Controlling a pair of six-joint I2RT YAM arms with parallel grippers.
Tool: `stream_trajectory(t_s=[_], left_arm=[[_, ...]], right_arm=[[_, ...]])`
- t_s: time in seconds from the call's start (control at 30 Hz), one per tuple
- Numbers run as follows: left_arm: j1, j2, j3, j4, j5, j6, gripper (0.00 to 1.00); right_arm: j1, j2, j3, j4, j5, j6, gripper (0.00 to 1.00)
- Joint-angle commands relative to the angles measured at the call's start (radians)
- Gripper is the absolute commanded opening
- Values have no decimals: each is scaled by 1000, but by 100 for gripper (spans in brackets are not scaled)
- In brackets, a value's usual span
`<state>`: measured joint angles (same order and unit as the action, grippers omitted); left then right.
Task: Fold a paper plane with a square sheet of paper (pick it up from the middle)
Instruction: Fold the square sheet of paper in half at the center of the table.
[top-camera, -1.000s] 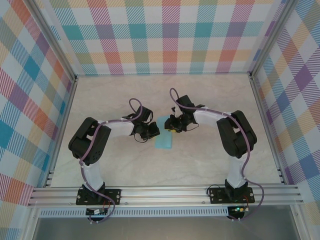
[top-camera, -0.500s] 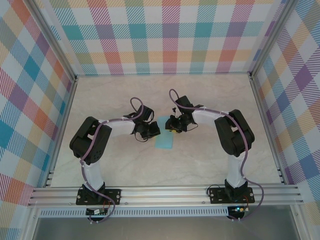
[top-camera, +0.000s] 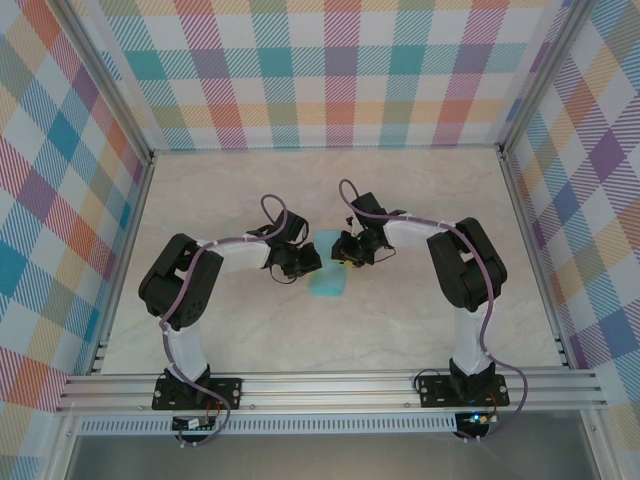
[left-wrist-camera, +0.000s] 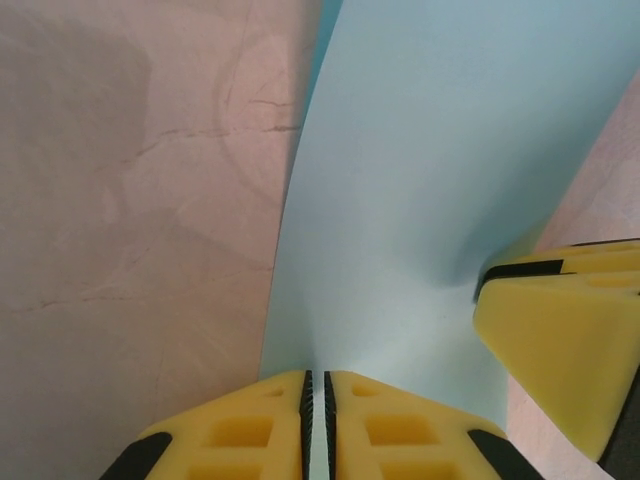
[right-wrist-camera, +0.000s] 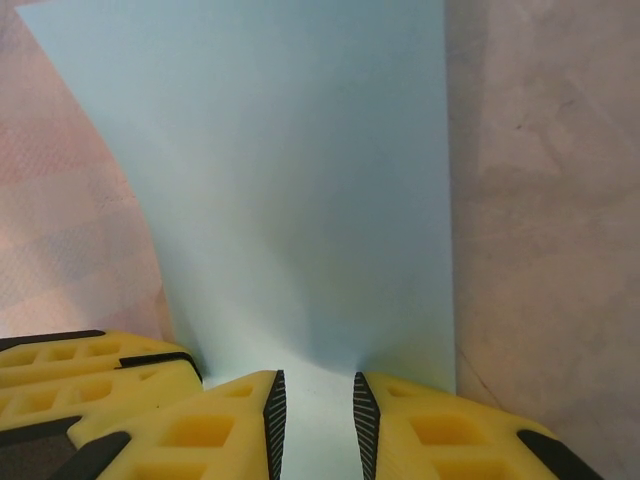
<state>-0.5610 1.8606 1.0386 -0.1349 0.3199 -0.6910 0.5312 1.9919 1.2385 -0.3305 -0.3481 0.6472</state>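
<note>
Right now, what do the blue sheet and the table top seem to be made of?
Blue sheet: thin matte paper, probably; it curves softly without gloss. Table top: marble-look beige surface with fine veins, perhaps stone or printed laminate; low sheen.

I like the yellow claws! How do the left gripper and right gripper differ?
The left gripper pinches the square sheet of paper, jaws almost touching; the right gripper shows a wider gap. The left gripper reaches from the paper's left, the right gripper from its right. Both have yellow fingers.
</note>
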Motion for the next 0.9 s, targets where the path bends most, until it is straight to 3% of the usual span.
stream_trajectory(t_s=[0.0,0.33,0.63,0.87], left_arm=[[-13,-60,2,27,-37,-11,17],[-13,1,26,127,-70,-13,15],[-13,88,44,70,-45,-5,11],[-13,107,49,-16,-103,-2,9]], right_arm=[[-2,46,-5,-36,30,10,28],[-2,55,-8,-41,35,12,27],[-2,50,-13,-26,20,16,27],[-3,-51,-57,100,-82,-11,27]])
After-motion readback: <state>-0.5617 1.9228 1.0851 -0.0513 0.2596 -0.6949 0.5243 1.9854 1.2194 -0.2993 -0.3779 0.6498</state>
